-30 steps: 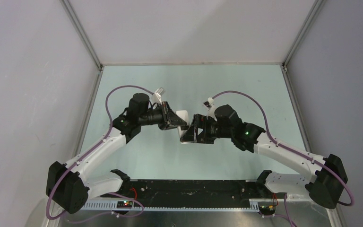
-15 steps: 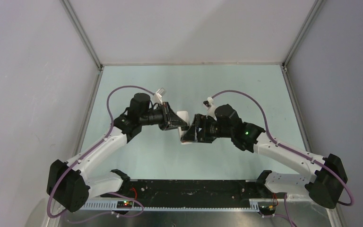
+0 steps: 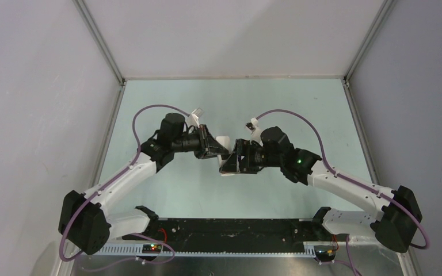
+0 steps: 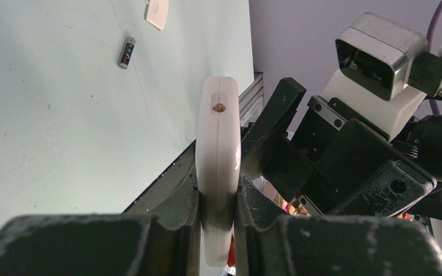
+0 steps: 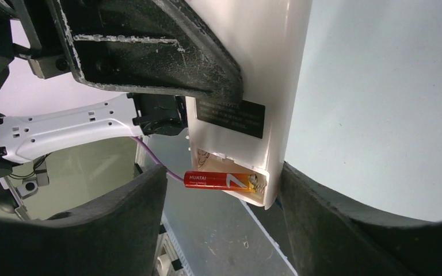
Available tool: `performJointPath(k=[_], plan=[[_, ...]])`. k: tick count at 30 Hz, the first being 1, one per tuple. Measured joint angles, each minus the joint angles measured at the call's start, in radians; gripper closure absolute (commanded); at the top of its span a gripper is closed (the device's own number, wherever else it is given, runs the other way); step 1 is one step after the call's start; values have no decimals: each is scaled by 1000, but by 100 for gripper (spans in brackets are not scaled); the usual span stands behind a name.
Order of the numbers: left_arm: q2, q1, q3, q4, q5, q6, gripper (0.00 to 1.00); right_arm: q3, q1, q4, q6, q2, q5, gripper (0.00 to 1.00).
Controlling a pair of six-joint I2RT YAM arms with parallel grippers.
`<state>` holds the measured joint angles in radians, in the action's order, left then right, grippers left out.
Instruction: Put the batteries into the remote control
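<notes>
Remote [image 4: 218, 167] in grasp of left gripper [image 4: 217, 230], pinched edge-on between both black fingers [image 4: 178, 230] and pressed tight from the two sides. Sticks straight out past the fingertips, thin white side turned to the wrist camera, with one small round hole near the far end. Meets right gripper [image 5: 223, 171] just in front, tip against tip, above the middle of table [image 4: 63, 126].

Released on the right side: fingers [image 5: 103, 230] spread wide, one at each side of the remote's end. Clear gap between the one finger and the remote; the other finger very near the white edge, impossible to say if touching. Between these fingers, open battery bay [image 5: 230, 164] in the plain white back. Holds inside it orange-red battery [image 5: 218, 180], lying crosswise at the very end of the bay, free of both fingers. Hard to tell if pushed down fully. Black label [image 5: 231, 118] just behind the bay, between it and the finger of the left gripper.

Black battery [image 4: 127, 52] flat on the table, far ahead of the left gripper and well apart from the remote, in no gripper. White cover [image 4: 156, 12] just beyond it, near but not touching.
</notes>
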<state>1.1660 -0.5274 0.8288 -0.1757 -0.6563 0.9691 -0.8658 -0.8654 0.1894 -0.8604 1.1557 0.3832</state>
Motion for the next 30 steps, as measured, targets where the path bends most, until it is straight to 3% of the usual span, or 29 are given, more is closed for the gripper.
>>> performJointPath(k=[4,30], plan=[[7,0,0,0,-3,0,100,1,2,1,4,0,3,37],[19,0,2,8,-21,7,100,2,12,23,13,0,3,69]])
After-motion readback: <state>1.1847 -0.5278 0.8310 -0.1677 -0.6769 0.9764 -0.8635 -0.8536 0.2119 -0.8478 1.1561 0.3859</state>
